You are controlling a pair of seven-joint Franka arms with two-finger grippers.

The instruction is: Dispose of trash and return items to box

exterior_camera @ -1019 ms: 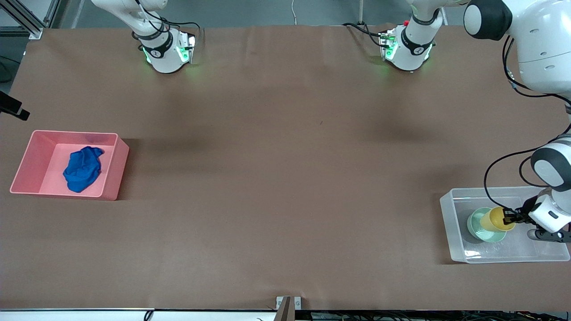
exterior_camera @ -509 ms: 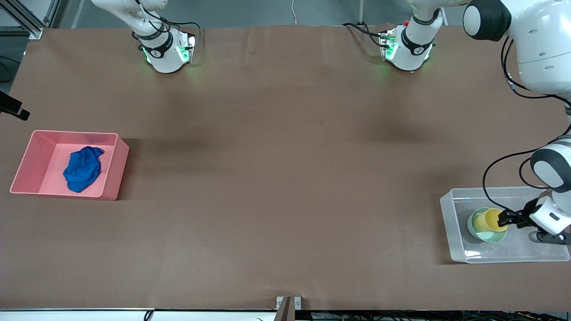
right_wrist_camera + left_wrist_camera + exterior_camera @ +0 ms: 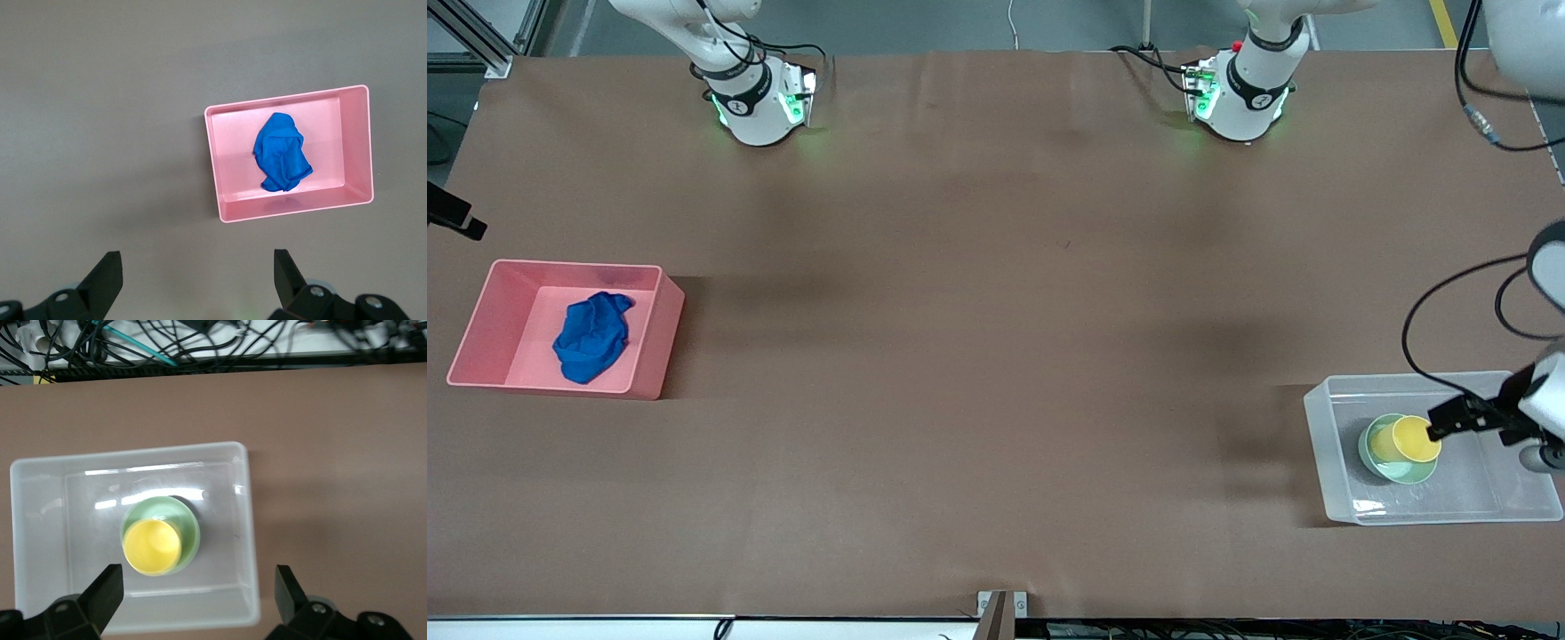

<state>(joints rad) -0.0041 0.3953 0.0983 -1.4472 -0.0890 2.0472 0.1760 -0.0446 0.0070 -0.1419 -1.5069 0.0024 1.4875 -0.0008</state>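
The yellow cup (image 3: pixel 1414 437) stands inside the pale green bowl (image 3: pixel 1380 455) in the clear box (image 3: pixel 1319 418) at the left arm's end of the table. My left gripper (image 3: pixel 1449 425) hangs over the box beside the cup, open and empty. In the left wrist view the cup (image 3: pixel 152 547) sits in the bowl (image 3: pixel 190 523) within the box (image 3: pixel 248 520), apart from my open left gripper (image 3: pixel 198 595). The blue trash (image 3: pixel 591 336) lies in the pink bin (image 3: pixel 660 333). My right gripper (image 3: pixel 198 275) is open and empty high over the table; its view shows the trash (image 3: pixel 281 152) in the bin (image 3: pixel 215 167).
The pink bin stands near the table's edge at the right arm's end. Both arm bases (image 3: pixel 756 98) (image 3: pixel 1240 93) stand along the table's edge farthest from the front camera. Cables and a table edge show in the left wrist view (image 3: pixel 200 347).
My left gripper opened and let go of the yellow cup, which settled upright in the green bowl. The gripper then rose away from it. The right arm has not moved.
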